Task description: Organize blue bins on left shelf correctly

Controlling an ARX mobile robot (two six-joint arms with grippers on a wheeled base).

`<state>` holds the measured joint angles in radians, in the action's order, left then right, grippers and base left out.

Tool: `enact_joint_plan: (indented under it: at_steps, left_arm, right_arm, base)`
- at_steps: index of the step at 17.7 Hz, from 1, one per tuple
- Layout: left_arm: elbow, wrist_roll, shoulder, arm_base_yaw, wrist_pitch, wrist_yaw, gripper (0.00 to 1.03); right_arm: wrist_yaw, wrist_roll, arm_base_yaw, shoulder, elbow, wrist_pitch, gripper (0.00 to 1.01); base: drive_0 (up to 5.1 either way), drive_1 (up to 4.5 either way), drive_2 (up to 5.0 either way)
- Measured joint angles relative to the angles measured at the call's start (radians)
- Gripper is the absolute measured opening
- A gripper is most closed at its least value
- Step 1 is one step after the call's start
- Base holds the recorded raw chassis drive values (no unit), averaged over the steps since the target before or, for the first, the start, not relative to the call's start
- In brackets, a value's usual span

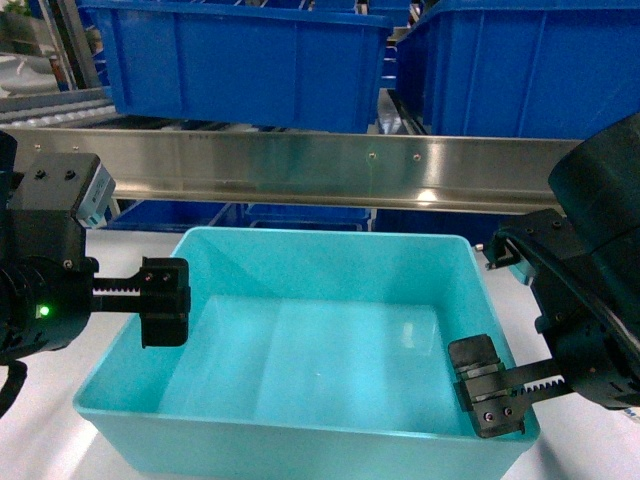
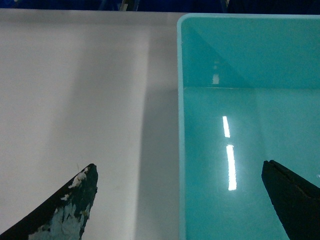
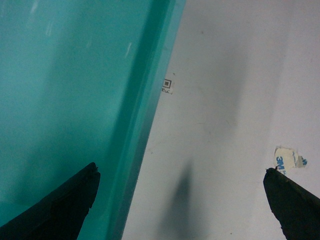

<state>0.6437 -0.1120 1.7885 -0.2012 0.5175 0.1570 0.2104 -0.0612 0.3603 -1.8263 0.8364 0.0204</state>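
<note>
A light turquoise blue bin [image 1: 310, 360] sits empty on the white table, just below the steel front rail of the left shelf [image 1: 320, 165]. My left gripper [image 1: 140, 298] is open and straddles the bin's left wall. In the left wrist view, one finger [image 2: 75, 205] is outside over the table and the other finger [image 2: 292, 200] is inside the bin [image 2: 250, 125]. My right gripper [image 1: 520, 392] is open across the right wall. Its wrist view shows one finger [image 3: 60, 210] over the bin [image 3: 65, 100] and the other finger [image 3: 295, 205] over the table. Neither gripper's fingers touch the walls.
Two dark royal-blue ribbed crates [image 1: 240, 60] [image 1: 520, 65] stand on the tier above the rail, with more below behind it. White roller tracks [image 1: 50, 100] show at upper left. On the table right of the bin lie a small printed tag [image 3: 168, 85] and a tape scrap [image 3: 289, 160].
</note>
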Motion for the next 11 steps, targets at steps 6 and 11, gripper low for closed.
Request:
enact_joint_plan:
  at_steps: [6,11]
  left_arm:
    - [0.014,-0.021,0.07,-0.013,0.003,0.018,0.98]
    - [0.019,-0.065,0.121,-0.041,-0.011,0.049,0.98]
  right_arm:
    - [-0.001,-0.028,0.014,-0.026,0.021,-0.008,0.98]
    - [-0.002,-0.032,-0.002,-0.04,0.021,0.016,0.98]
  base:
    - [0.0,0.0,0.0]
    - [0.0,0.0,0.0]
